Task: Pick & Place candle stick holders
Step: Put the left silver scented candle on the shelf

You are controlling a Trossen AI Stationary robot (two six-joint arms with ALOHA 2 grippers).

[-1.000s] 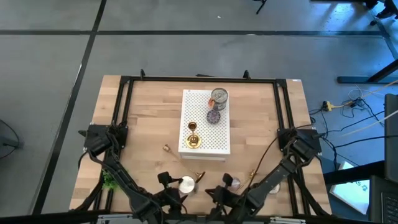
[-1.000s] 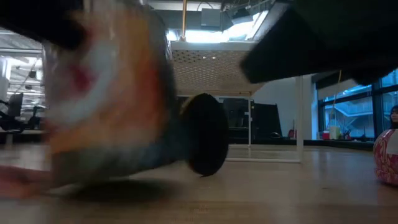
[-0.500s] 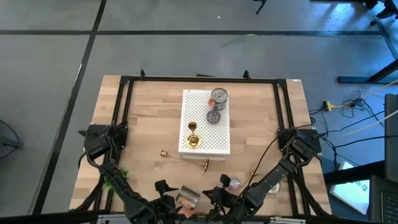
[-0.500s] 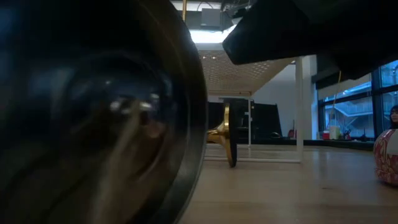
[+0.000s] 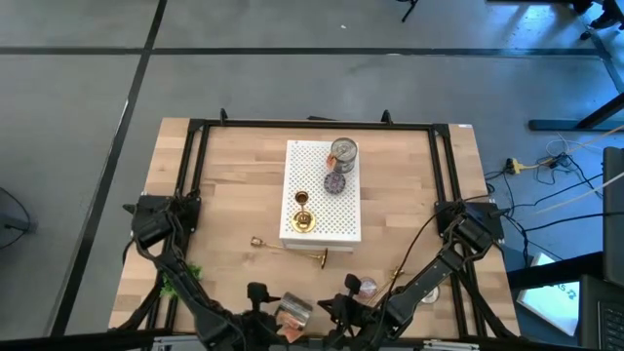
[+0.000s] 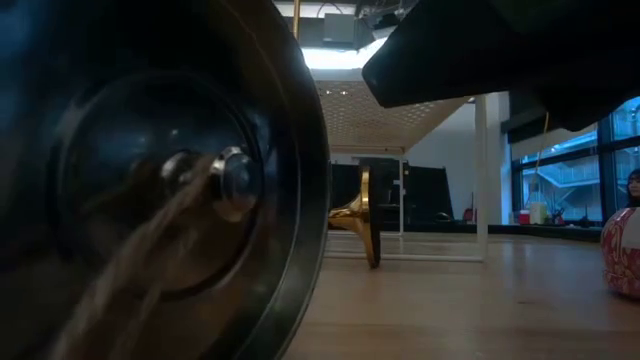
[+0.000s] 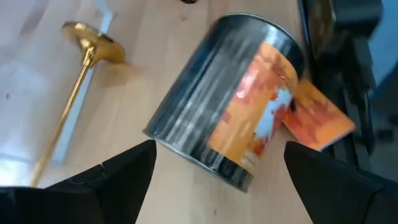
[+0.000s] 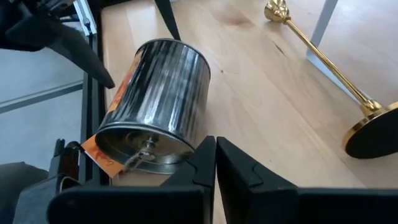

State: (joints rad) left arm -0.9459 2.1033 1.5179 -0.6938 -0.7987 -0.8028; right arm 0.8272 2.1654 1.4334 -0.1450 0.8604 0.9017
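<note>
One gold candle stick holder (image 5: 304,216) stands upright on the white perforated platform (image 5: 336,224). A second, long-stemmed holder (image 5: 288,250) lies on its side on the table before the platform; it also shows in the left wrist view (image 7: 68,93), the right wrist view (image 8: 323,59) and, by its base, in the low view (image 6: 368,215). A silver tin with an orange label (image 5: 295,312) lies on its side between my grippers. My left gripper (image 7: 217,180) is open, its fingers either side of the tin (image 7: 230,106). My right gripper (image 8: 216,152) is shut beside the tin's end (image 8: 146,146). My right gripper's shut fingertips (image 8: 199,158) stand right beside the rim of the tin's end (image 8: 180,152); I cannot tell whether they touch it.
On the platform's far part stand a silver tin (image 5: 343,151) and a purple disc (image 5: 335,182). A pink round thing (image 5: 366,286) lies by my right arm. The fallen tin (image 6: 150,200) fills the low view's left. The label's torn orange flap (image 7: 317,115) sticks out.
The tin with the orange label has tipped onto its side and rolled toward the table's near edge, right up to the low camera. The lying holder has swung on the table, its base end going toward the platform. In the last half second my grippers have moved a little.
</note>
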